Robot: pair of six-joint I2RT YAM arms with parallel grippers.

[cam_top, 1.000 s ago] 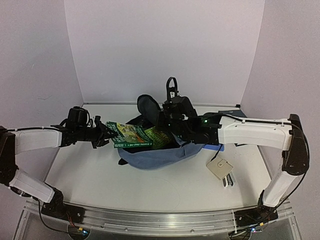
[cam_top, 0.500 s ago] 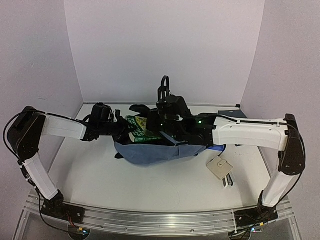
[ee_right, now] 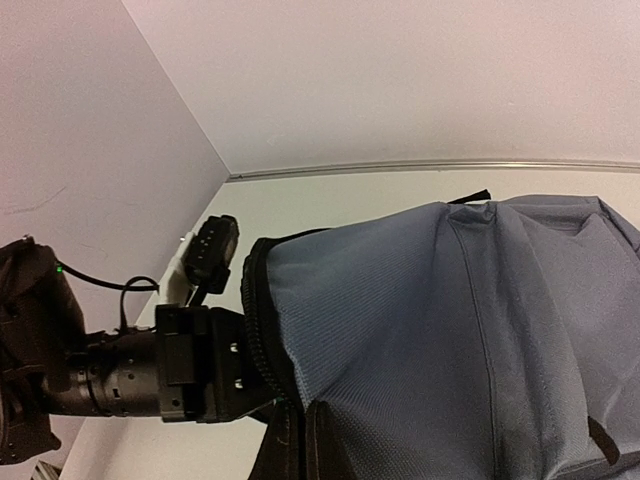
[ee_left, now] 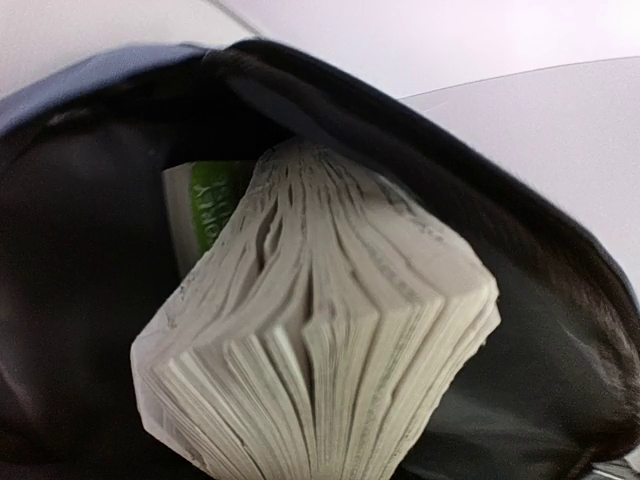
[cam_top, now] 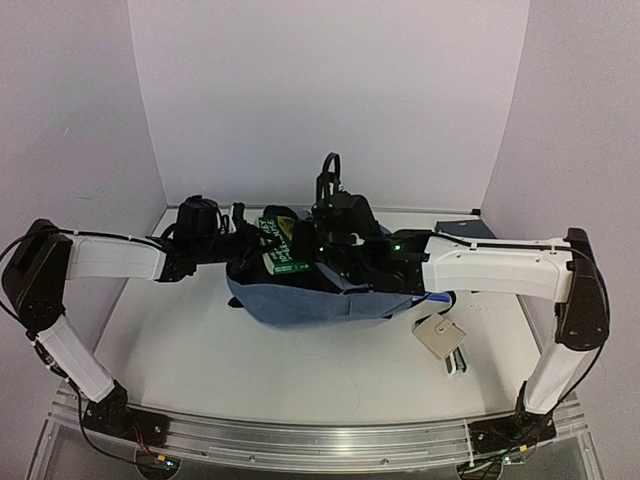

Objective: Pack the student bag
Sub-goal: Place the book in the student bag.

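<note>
at the mouth of the student bag (cam_top: 300, 300), the left gripper (cam_top: 248, 243) looks clamped on a thick book (cam_top: 283, 246). i judge the grip from the book hanging right before its wrist camera; the fingers themselves are hidden there. the book's page edges are fanned apart and point into the dark lining, with the bag's black rim arching just over them. the green cover shows from overhead, and part of the book is outside the opening.

over the bag's top, the right gripper (cam_top: 335, 262) is closed, apparently pinching the slate-blue fabric near the zipper edge and holding the mouth up. the bag itself lies mid-table (cam_top: 200, 350), between the two arms.

several things could go wrong from here:
- the splayed pages could snag on the rim or zipper and bend as the book is pushed deeper.
- the bag is soft, so a push may slide or crumple it rather than seat the book.
- if the right pinch slips, the opening would likely fall shut onto the book.
- letting go too soon might let the book tip back out onto the table.
- the two wrists work very near each other, so a wide move risks a knock.

a flat tan item (cam_top: 440, 337) lies near the bag on the right, well clear of the work at the mouth.
</note>
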